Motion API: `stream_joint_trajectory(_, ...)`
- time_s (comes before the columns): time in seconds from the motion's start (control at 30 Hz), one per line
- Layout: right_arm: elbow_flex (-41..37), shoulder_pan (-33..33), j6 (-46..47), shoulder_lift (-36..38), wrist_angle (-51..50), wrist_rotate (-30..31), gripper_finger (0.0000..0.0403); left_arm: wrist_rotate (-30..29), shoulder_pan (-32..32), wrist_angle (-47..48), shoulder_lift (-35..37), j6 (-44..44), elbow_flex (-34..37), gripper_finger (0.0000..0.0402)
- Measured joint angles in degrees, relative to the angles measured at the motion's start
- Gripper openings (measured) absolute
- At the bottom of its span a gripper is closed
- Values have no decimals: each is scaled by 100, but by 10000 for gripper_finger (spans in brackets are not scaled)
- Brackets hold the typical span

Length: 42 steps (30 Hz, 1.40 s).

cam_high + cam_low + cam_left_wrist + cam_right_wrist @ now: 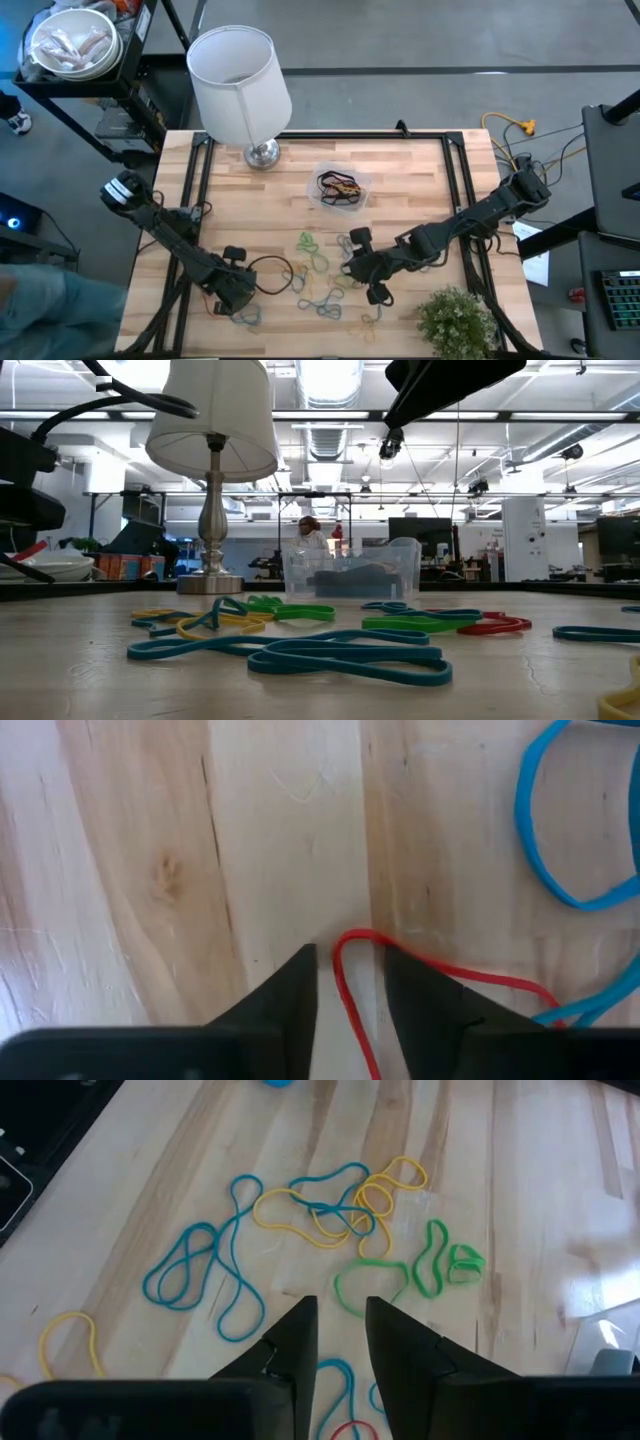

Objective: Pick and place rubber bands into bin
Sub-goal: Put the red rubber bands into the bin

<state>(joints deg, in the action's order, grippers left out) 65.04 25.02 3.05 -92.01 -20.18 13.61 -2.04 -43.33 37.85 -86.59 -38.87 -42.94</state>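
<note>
A: Where is the left tool [348, 1005]?

B: Low over the tabletop [420, 170] near its front-left part. Its fingers [285, 1000] stand a little apart with a red band [345, 975] running up between them; the fingers straddle it, and I cannot tell whether they pinch it. A blue loop [560, 870] lies just beyond.

A: And the right tool [335, 1340]?

B: Held above the front-middle of the tabletop, fingers [400, 1345] parted by a narrow gap with nothing gripped between them. Ahead of it lie the loose rubber bands [330, 1210]: yellow and blue ones tangled together, green ones [430, 1265] beside them, a doubled blue loop [195, 1280] off to one side.

A: The bin [341, 189]?

B: At the middle of the tabletop, behind the scattered bands and well apart from both tools. It is clear plastic with a few dark and orange bands already inside.

A: Any writing to read?

B: None legible on the bin, the tools or the lamp [240, 80].

A: Edges and room?

B: The lamp stands at the back edge, left of the bin. A small green plant [457, 320] sits at the front-right corner, near the right arm. A dark frame rims the tabletop. Bare wood lies open between the bin and the bands, and on the right side behind the right arm.
</note>
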Motion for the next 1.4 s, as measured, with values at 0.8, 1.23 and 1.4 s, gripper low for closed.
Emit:
stream_joint_trajectory(0.8,0,0,-2,-2,-6,-7,74,-2575,-4,1069,33,1460,-1215,0)
stream_joint_trajectory(1.23,0,0,65,-4,-68,-4,70,-4938,247,1114,40,2996,-2442,0)
stream_joint_trajectory(1.4,-2,0,127,-4,-257,-2,64,-5979,524,994,40,3564,-2669,0)
